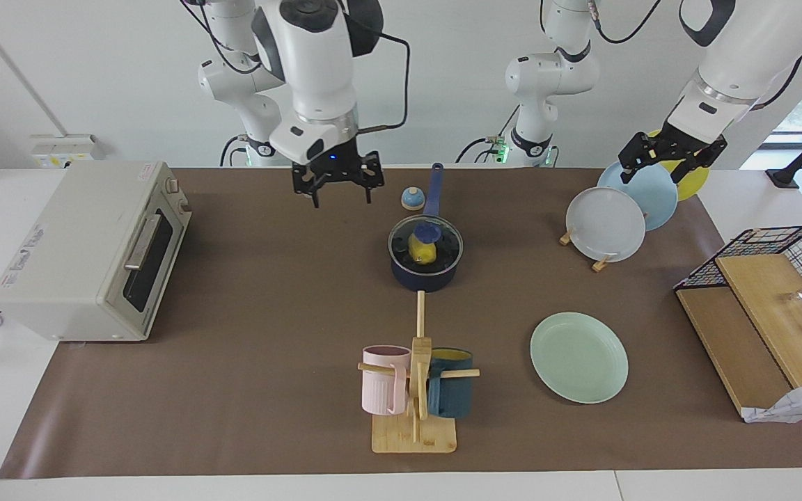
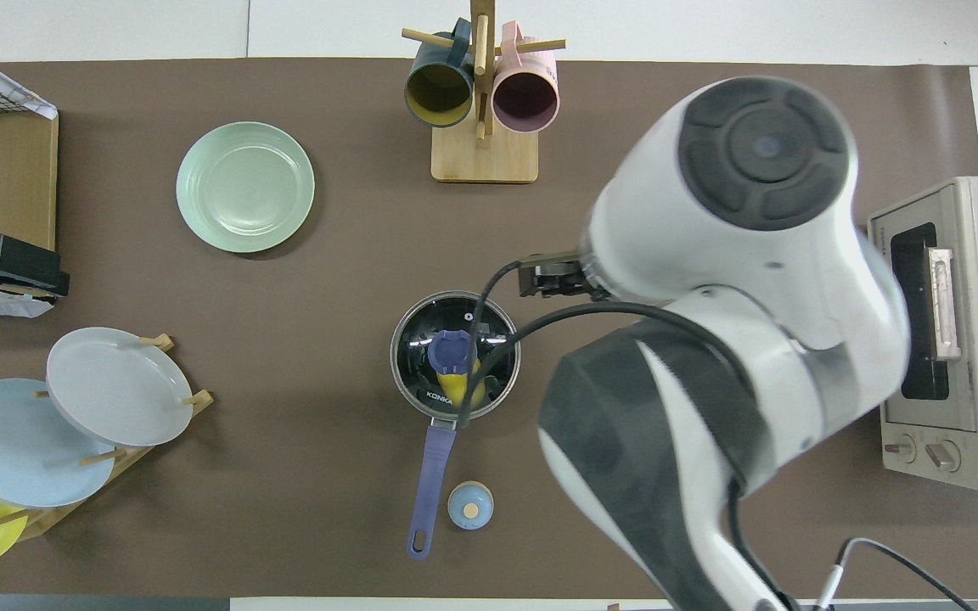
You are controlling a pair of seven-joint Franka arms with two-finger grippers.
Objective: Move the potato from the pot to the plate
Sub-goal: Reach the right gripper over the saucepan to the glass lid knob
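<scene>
The dark navy pot stands mid-table under a glass lid with a blue knob. Its long handle points toward the robots. Through the lid shows the yellow potato. The mint green plate lies farther from the robots, toward the left arm's end. My right gripper hangs open and empty above the mat, beside the pot toward the right arm's end. In the overhead view the arm hides most of it. My left gripper waits open over the plate rack.
A toaster oven sits at the right arm's end. A mug tree with a pink and a dark blue mug stands farther from the robots than the pot. A small blue dome lies beside the handle. Wire basket and boards fill the left arm's end.
</scene>
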